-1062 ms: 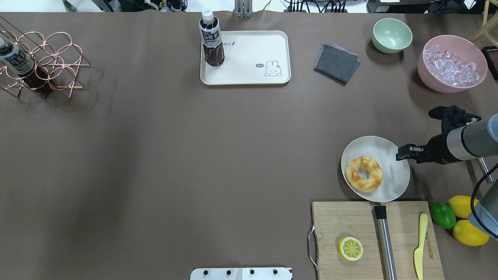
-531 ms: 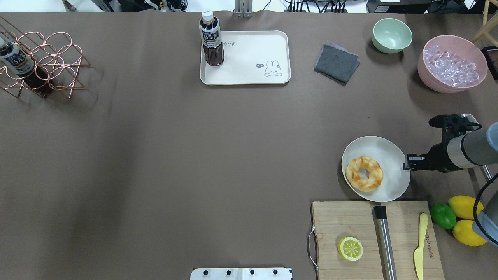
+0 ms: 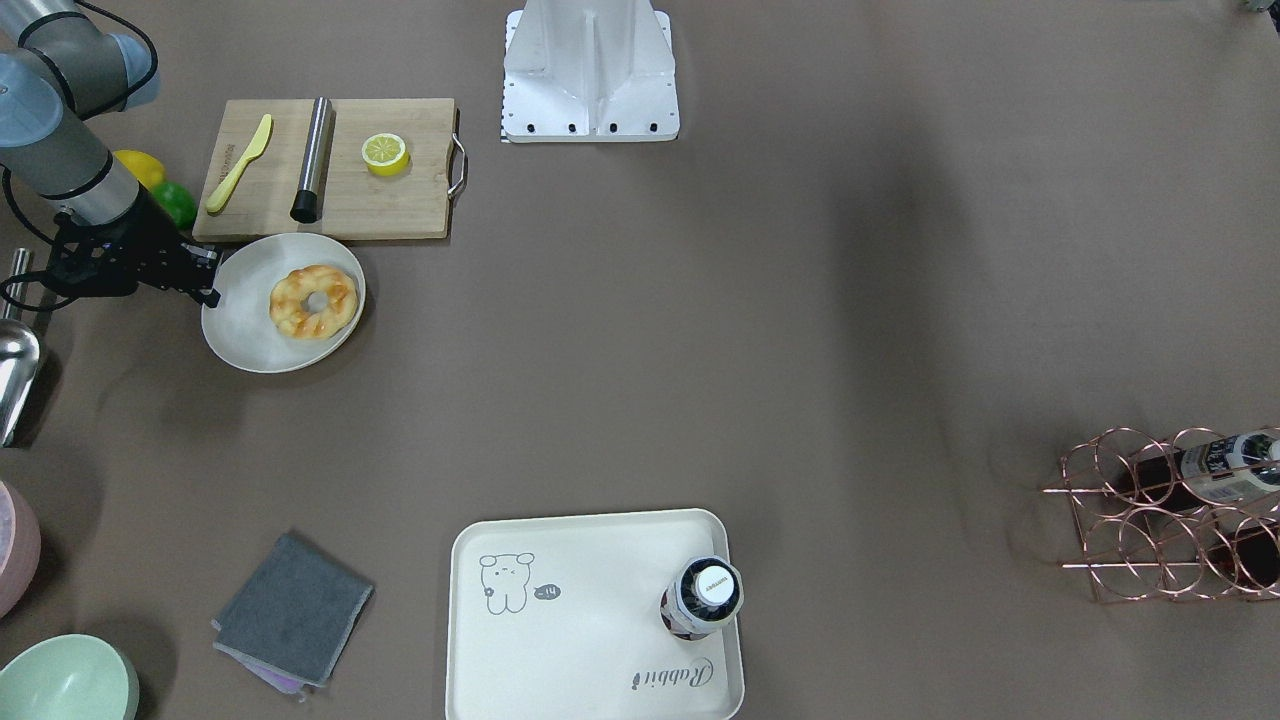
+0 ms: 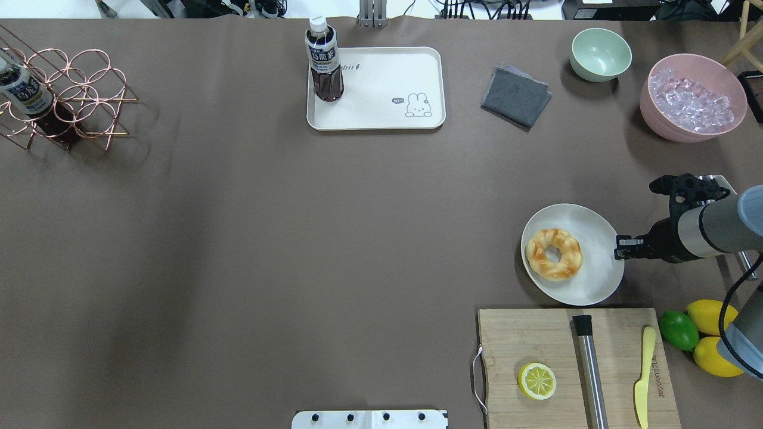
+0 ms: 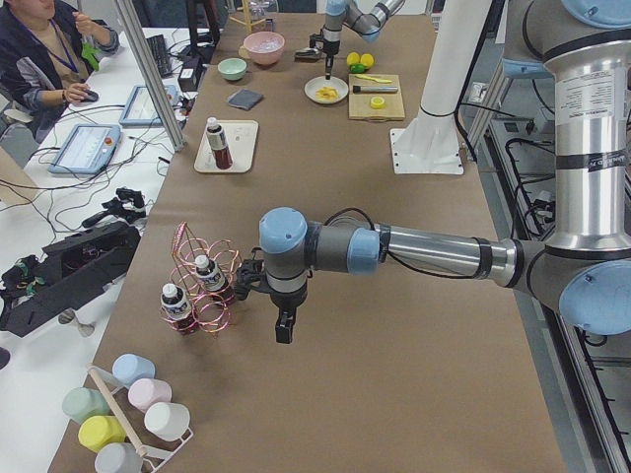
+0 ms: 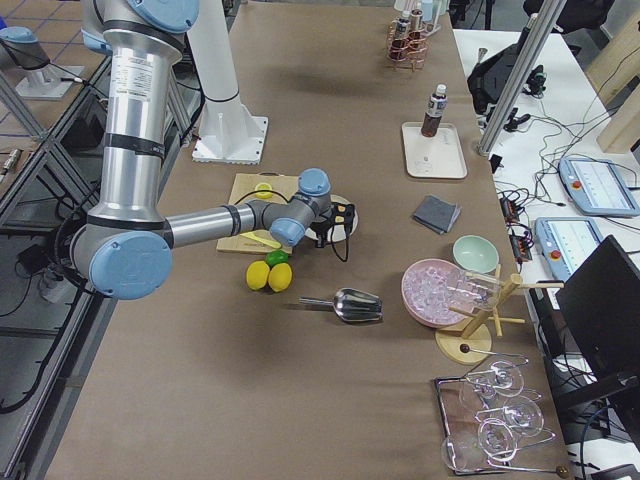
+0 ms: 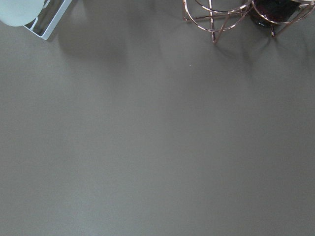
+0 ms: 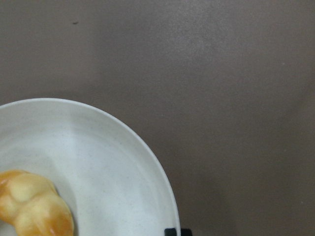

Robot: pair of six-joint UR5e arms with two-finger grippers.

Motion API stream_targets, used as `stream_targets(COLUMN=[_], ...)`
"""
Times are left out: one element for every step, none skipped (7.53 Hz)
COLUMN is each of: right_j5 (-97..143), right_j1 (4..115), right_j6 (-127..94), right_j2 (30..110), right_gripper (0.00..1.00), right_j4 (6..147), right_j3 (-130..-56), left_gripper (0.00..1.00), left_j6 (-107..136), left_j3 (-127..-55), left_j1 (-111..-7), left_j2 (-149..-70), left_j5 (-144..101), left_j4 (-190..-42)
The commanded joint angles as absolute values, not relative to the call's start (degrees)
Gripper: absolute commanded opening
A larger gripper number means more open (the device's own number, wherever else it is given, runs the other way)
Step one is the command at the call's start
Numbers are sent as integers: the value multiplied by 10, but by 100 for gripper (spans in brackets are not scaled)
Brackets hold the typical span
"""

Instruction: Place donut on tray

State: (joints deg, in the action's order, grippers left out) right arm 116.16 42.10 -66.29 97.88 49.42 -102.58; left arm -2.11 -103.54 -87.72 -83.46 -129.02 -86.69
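tray (image 4: 381, 116): far from my right jaws, only a bottle (image 4: 323, 59) on it | plate (image 4: 596, 280): rim right at my right jaws | donut (image 4: 554, 254): on plate, just past those jaws, not held | right jaws: can't tell how wide, holding no donut | left jaws: can't tell | to do: carry plate with donut, get donut onto tray

Golden donut (image 4: 567, 262), orange-brown patches; cream tray (image 4: 381, 89), grey rabbit drawing; off-white plate (image 4: 599, 271).

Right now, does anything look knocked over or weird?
Nothing is spilled or tipped. One oddity: the right pincer sits at the rim of the plate, beside the donut, not above it.
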Motion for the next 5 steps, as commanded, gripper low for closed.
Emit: stream_targets(right_j5=[1169, 1171, 1170, 1170, 1165], right_j1=[424, 427, 428, 428, 431], right_j6=[-674, -685, -707, -747, -768], right_j2=[977, 975, 943, 895, 828], right_gripper=[0, 0, 0, 0, 0], right_j4=[492, 492, 497, 525, 600], right_j3=[-1061, -1073, -1070, -1066, -1066], left_gripper=[98, 98, 98, 98, 98], left_j6=[-20, -20, -20, -20, -20], left_j3=[-1035, -1035, -1035, -1035, -1035], left_j1=[-877, -877, -877, -877, -877], left_j2=[-825, -824, -824, -824, -824], left_j5=[-1290, -1290, -1290, -1290, -1290], left_j4=[-883, -887, -887, -887, -887])
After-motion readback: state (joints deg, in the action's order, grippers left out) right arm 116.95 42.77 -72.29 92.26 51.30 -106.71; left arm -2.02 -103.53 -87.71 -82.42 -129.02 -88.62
